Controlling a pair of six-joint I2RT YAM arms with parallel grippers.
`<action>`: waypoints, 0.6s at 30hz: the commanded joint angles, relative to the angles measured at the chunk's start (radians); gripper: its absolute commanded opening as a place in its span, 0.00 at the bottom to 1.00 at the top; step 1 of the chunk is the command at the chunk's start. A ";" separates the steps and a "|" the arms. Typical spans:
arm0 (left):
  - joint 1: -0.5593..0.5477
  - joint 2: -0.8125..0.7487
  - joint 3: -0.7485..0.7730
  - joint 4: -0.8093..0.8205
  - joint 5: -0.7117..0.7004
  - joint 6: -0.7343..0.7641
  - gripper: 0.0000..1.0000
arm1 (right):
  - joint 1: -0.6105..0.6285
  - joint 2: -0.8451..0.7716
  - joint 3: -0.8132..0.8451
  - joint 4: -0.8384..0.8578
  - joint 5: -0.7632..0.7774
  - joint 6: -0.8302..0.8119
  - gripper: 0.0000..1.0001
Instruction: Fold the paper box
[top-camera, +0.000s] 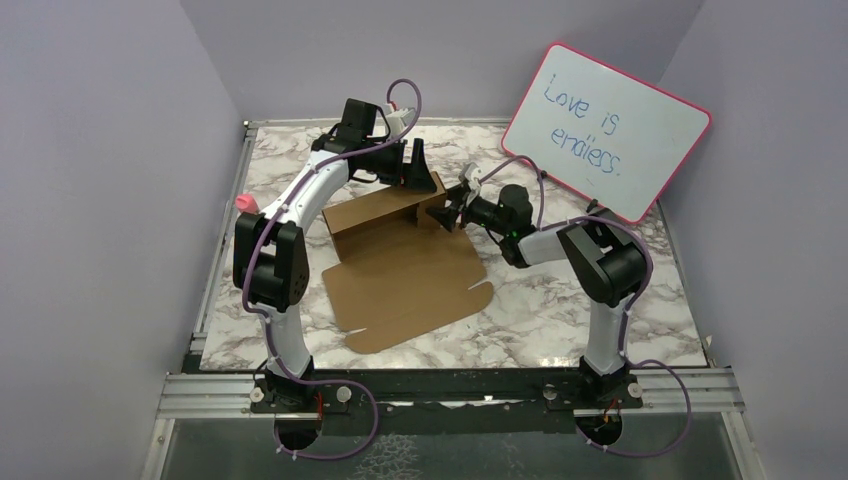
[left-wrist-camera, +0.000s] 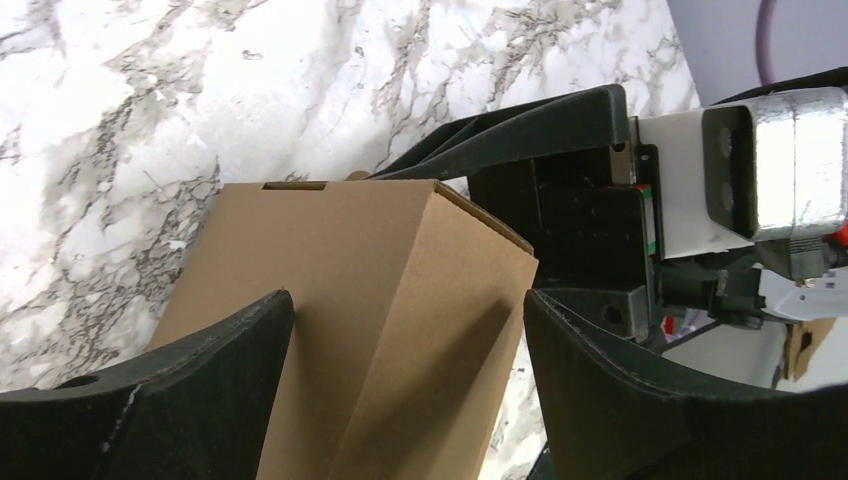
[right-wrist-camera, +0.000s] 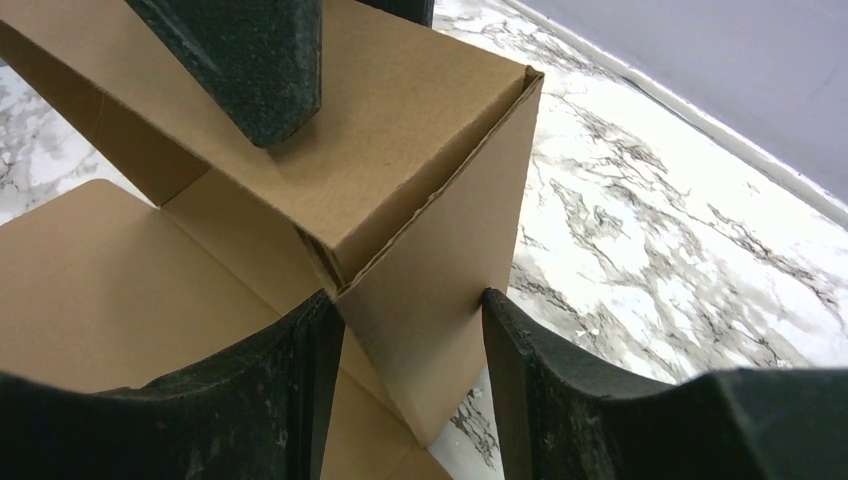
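Marble tabletop (top-camera: 580, 300): paper box (top-camera: 405, 275) w/in right hand (right-wrist-camera: 412, 318)

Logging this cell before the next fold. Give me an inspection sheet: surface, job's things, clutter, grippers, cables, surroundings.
Surface: marble-pattern table.
Job's things: paper box partly folded, far wall raised, large panel lying flat toward the arms.
Clutter: pink-framed whiteboard propped at the far right.
Grippers: left gripper open over the raised wall's corner; right gripper open, straddling a side flap.
Cables: purple cables run along both arms.
Surroundings: purple walls on three sides.
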 joint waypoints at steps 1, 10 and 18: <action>-0.008 -0.001 -0.010 -0.004 0.127 -0.028 0.85 | 0.014 -0.025 -0.014 0.084 0.001 -0.004 0.58; -0.011 -0.045 -0.055 0.032 0.171 -0.056 0.86 | 0.017 -0.094 -0.079 0.083 0.094 0.027 0.50; -0.010 -0.050 -0.047 0.039 0.178 -0.092 0.86 | 0.017 -0.166 -0.111 0.006 0.166 0.036 0.44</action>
